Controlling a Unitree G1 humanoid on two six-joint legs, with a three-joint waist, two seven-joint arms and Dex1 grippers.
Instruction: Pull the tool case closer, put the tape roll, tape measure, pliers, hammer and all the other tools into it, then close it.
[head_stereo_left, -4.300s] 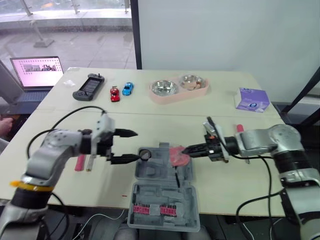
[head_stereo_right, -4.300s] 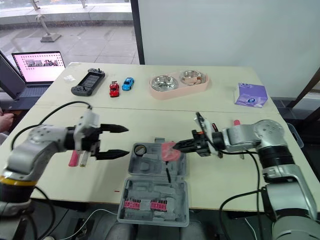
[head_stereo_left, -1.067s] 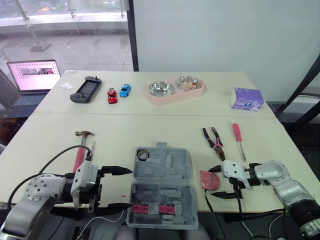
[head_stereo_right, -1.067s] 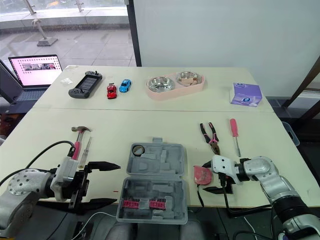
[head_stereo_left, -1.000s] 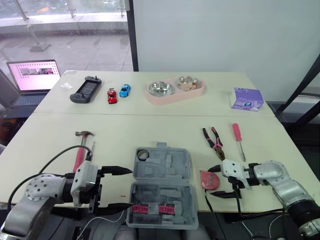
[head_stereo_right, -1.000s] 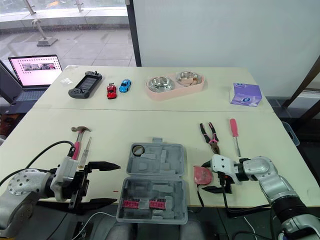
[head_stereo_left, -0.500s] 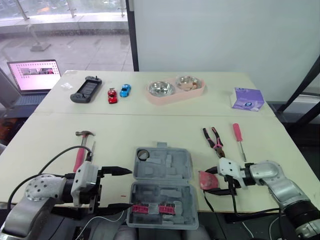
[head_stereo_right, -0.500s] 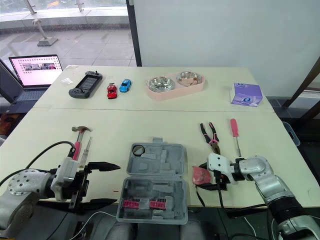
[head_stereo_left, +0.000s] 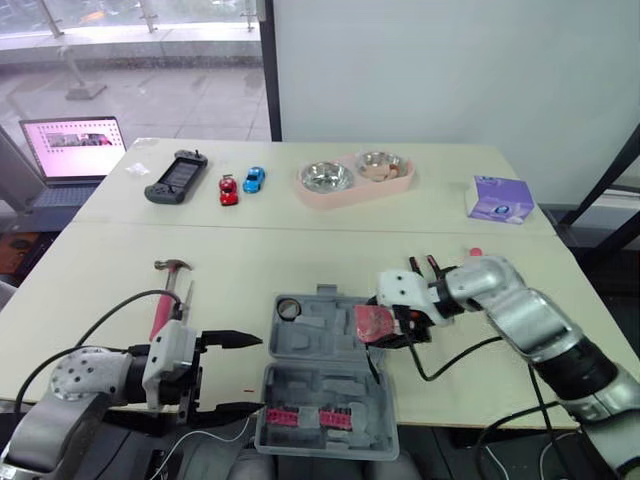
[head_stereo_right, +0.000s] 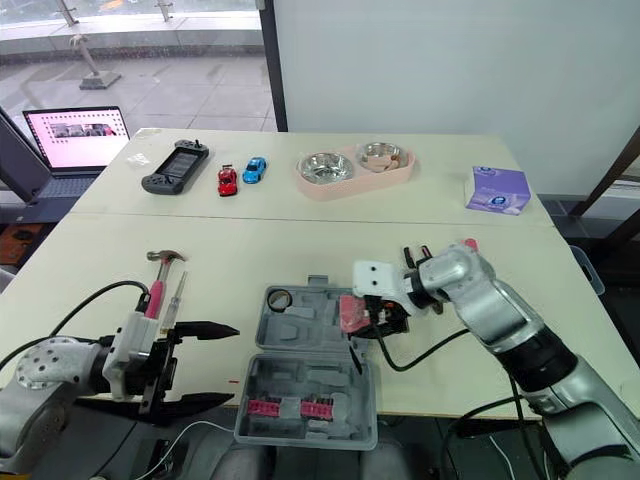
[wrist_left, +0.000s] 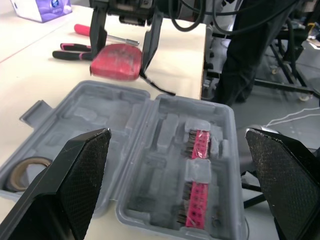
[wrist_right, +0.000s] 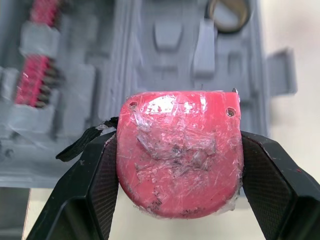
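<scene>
Right gripper (head_stereo_left: 380, 325) is clamping tape measure (wrist_right: 179, 150) over right edge of tool case (head_stereo_left: 325, 338), likely for dropping in; left gripper (head_stereo_left: 258, 374) is hovering wide open at front edge of tabletop (head_stereo_left: 110, 290), out of the way.

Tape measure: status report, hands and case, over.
Right hand shut on tape measure, over open tool case right edge. Left hand open, empty, by case's left front. Tape roll in case; hammer, pliers on table.
</scene>
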